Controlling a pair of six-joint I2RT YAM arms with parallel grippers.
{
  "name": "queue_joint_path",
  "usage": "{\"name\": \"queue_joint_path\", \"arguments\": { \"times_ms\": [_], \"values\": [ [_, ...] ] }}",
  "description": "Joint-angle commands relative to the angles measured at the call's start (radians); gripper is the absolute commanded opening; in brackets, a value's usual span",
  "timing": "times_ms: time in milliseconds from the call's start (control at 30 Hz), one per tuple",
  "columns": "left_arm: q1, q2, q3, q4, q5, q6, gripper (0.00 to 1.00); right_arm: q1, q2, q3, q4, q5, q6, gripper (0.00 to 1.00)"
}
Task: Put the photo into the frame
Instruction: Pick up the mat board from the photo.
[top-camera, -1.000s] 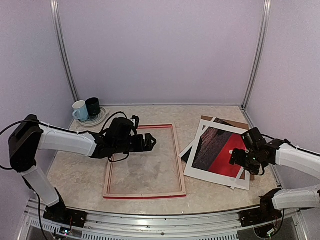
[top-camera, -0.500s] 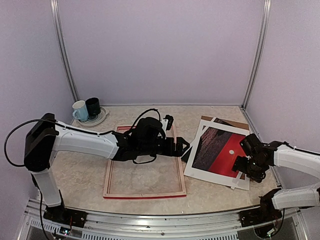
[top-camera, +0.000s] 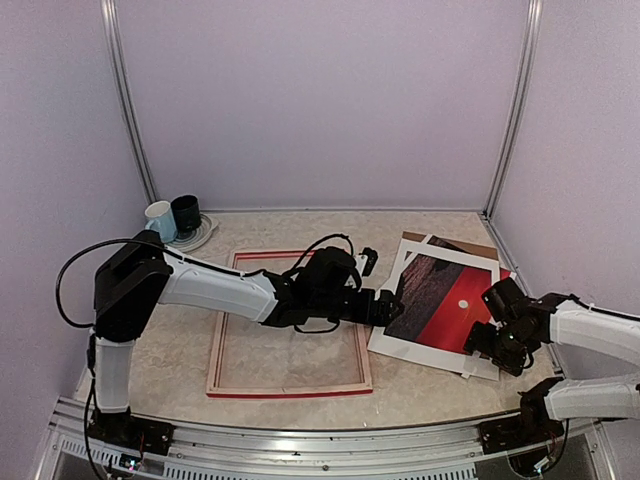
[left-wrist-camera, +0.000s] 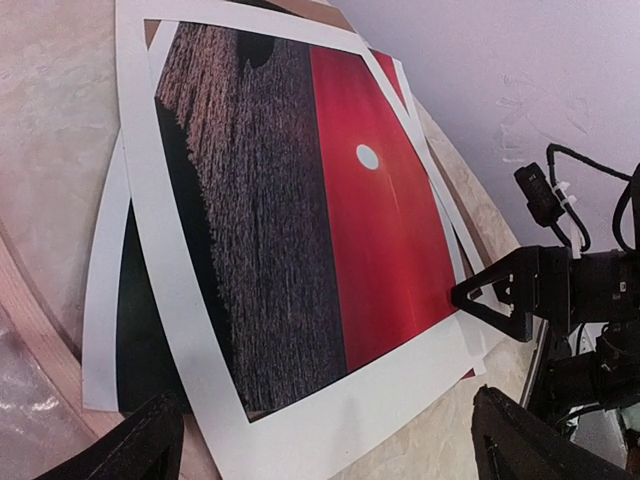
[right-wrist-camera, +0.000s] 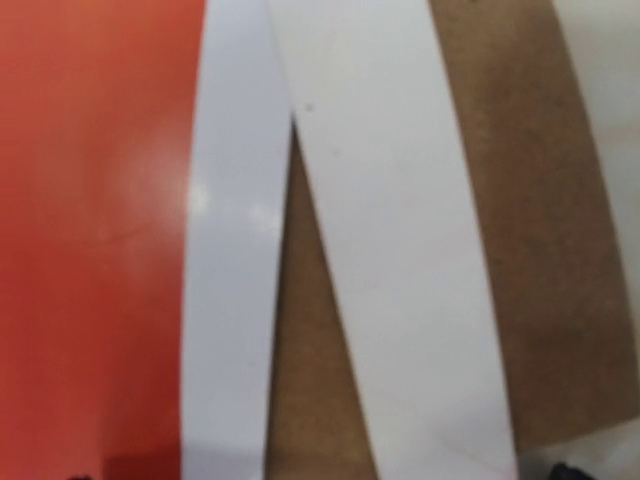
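The photo (top-camera: 440, 300), a red sunset print with a white margin, lies on the right atop other sheets. The frame (top-camera: 290, 388), red-faced with pale wood sides, lies flat left of centre. My left arm reaches across the frame, and the left gripper (top-camera: 392, 308) stands open at the photo's left edge. In the left wrist view the photo (left-wrist-camera: 300, 200) fills the space beyond the open left gripper (left-wrist-camera: 330, 450). My right gripper (top-camera: 487, 348) hovers low over the photo's near right corner, jaws wide. Its wrist view shows the photo's red field (right-wrist-camera: 90, 200) and margin, another white strip and brown board.
A brown backing board (top-camera: 475, 244) and a second white-bordered sheet (left-wrist-camera: 105, 330) lie under the photo. The board (right-wrist-camera: 320, 330) shows between white strips in the right wrist view. Two cups on a saucer (top-camera: 172, 220) stand at the back left. Enclosure walls stand close on all sides.
My left arm has swept right across the frame to the photo's left edge. The right gripper has slid toward the near right corner of the photo and dropped lower.
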Motion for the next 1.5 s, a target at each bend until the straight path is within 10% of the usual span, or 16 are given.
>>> {"name": "queue_joint_path", "arguments": {
  "times_ms": [0, 1467],
  "values": [
    [-0.013, 0.064, 0.083, -0.001, 0.038, -0.006, 0.99, -0.01, -0.035, -0.032, 0.045, -0.046, 0.008, 0.98],
    [-0.046, 0.268, 0.201, -0.111, 0.087, 0.01, 0.98, -0.011, -0.535, -0.157, 0.268, -0.141, 0.031, 0.88]
  ]
}}
